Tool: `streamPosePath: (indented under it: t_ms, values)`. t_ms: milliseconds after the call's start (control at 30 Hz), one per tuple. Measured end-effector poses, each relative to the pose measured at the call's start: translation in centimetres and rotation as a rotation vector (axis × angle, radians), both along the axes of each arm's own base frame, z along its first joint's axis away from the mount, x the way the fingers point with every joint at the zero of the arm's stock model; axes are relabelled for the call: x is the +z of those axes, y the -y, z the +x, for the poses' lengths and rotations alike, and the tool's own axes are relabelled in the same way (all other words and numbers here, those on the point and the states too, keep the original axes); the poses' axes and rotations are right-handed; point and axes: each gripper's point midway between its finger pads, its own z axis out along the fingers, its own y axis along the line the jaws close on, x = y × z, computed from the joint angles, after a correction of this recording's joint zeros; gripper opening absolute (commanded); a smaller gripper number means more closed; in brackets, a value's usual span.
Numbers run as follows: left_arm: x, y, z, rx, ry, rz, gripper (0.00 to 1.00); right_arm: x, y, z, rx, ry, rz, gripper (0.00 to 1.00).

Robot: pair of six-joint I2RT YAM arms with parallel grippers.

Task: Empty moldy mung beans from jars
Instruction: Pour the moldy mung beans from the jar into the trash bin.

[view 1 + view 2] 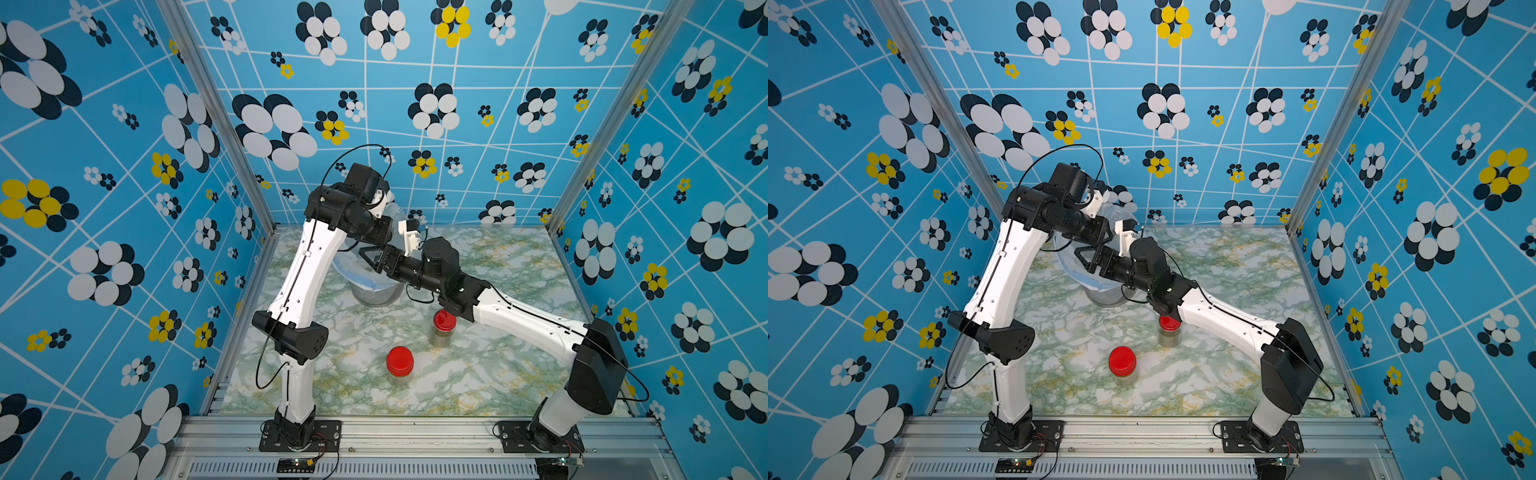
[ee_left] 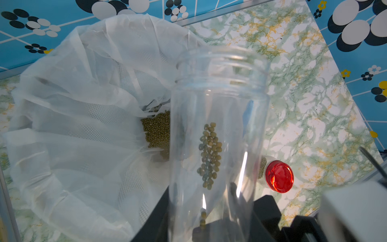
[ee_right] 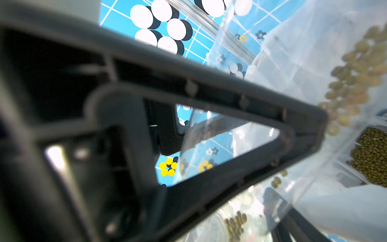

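Clear tall cylindrical plastic jar [image 2: 217, 134]: lidless, nearly empty, held tilted over the white-bag-lined bin [image 2: 73, 104].
Olive-green mung beans [image 2: 209, 155]: a small cluster clings to the jar wall; a heap lies inside the bin's bag.
Left hand [image 2: 211, 222]: clamped on the jar's base end.
Right hand [image 1: 371, 258]: over the bin, beside the jar; wide open.
Short clear jars with red round lids [image 1: 400, 365]: 2, capped, upright on the marbled table [image 1: 519, 365], apart from the bin.
Handling: likely light, stiff, slick-walled; hold firmly around the body; stuck beans probably need shaking.
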Motion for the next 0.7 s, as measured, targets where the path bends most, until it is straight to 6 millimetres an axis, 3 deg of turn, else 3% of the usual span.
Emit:
streamPosePath:
  t_ms: [233, 433, 700]
  values:
    - [0.5, 0.0, -0.1, 0.005, -0.003, -0.036, 0.21, 0.0, -1.2, 0.2, 0.007, -0.012, 0.003, 0.89]
    - [0.7, 0.2, 0.0, -0.001, -0.003, -0.055, 0.22, -0.6, -1.1, 0.6, -0.02, -0.035, -0.011, 0.6]
    - [1.2, 0.0, 0.4, 0.002, 0.018, -0.067, 0.22, -0.9, -1.0, 0.7, -0.029, -0.065, -0.027, 0.51]
